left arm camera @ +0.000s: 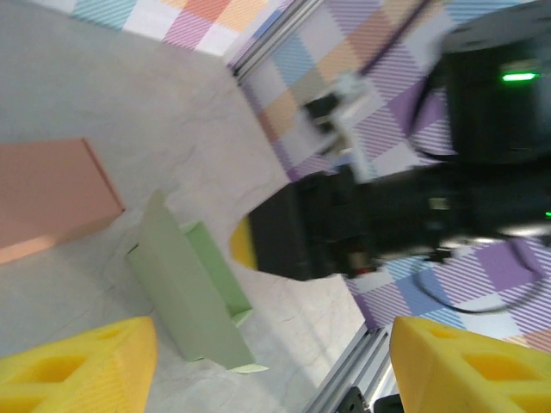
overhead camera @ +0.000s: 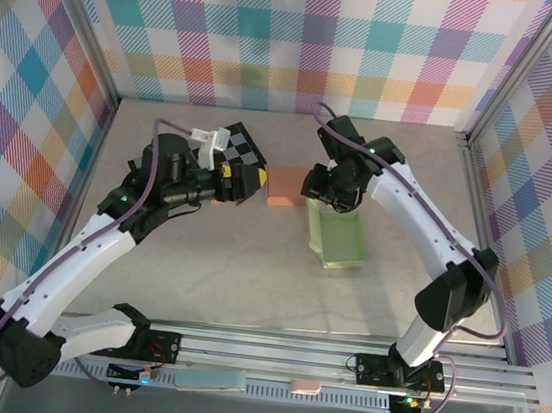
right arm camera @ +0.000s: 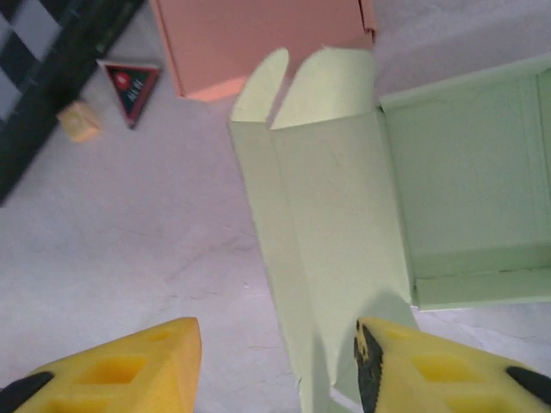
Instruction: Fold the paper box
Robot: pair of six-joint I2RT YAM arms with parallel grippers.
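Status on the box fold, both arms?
Left gripper open, empty, by salmon box. Right gripper open, well above green paper box at its long flap; not yet folded. Salmon box close to flap tips.

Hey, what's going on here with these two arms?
Two robot arms are folding a green paper box. The right gripper sits over the box's far end, open, with a side flap below its fingers. The left gripper hovers open beside an orange box, holding nothing. The green paper box is only partly folded.
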